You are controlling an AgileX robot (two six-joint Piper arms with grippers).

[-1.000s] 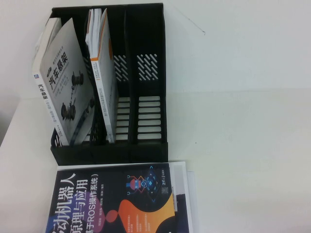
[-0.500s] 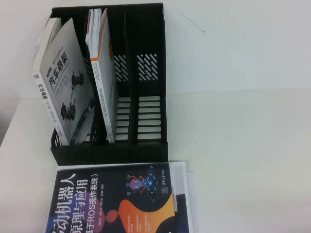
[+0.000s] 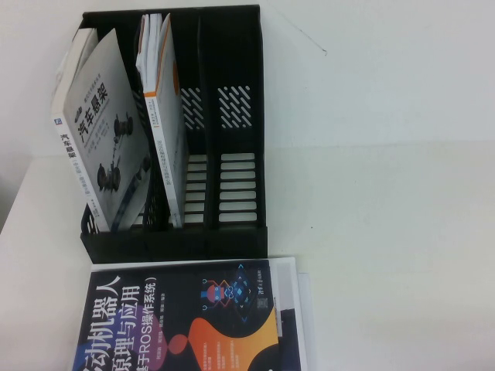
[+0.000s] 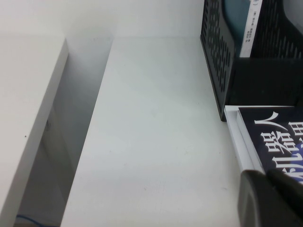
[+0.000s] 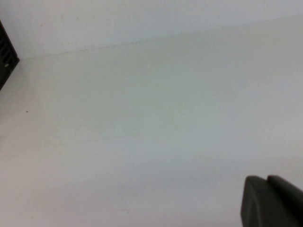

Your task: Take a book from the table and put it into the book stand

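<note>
Flat on the table (image 3: 402, 193), at its near edge on my left side, I log item one: the book (image 3: 182, 317), dark cover face up, large white Chinese title, orange-red shape and a small blue robot graphic. It lies on top of a pale book (image 3: 298, 309) whose white margin shows along its far and right edges. Its far edge sits just in front of the book stand (image 3: 232, 239), close to the base, and from the left wrist view the white under-book looks to be touching the rack's corner.

Item two: the book stand, black, with slotted walls. I count a grey book (image 3: 100, 139) with car-chassis pictures leaning in the leftmost slot, and a white book with orange trim (image 3: 162, 116) leaning in the next one. The one slot to the right holds nothing that I can see.

Item three: left gripper (image 4: 272, 198), seen only from its own wrist camera as a dark tip low beside the left edge of the book; its fingers are pressed together, holding nothing.

Item four: right gripper (image 5: 272, 201), seen only from its wrist camera as a dark tip above bare white table, well to the right of the rack; its fingers are pressed together, holding nothing
</note>
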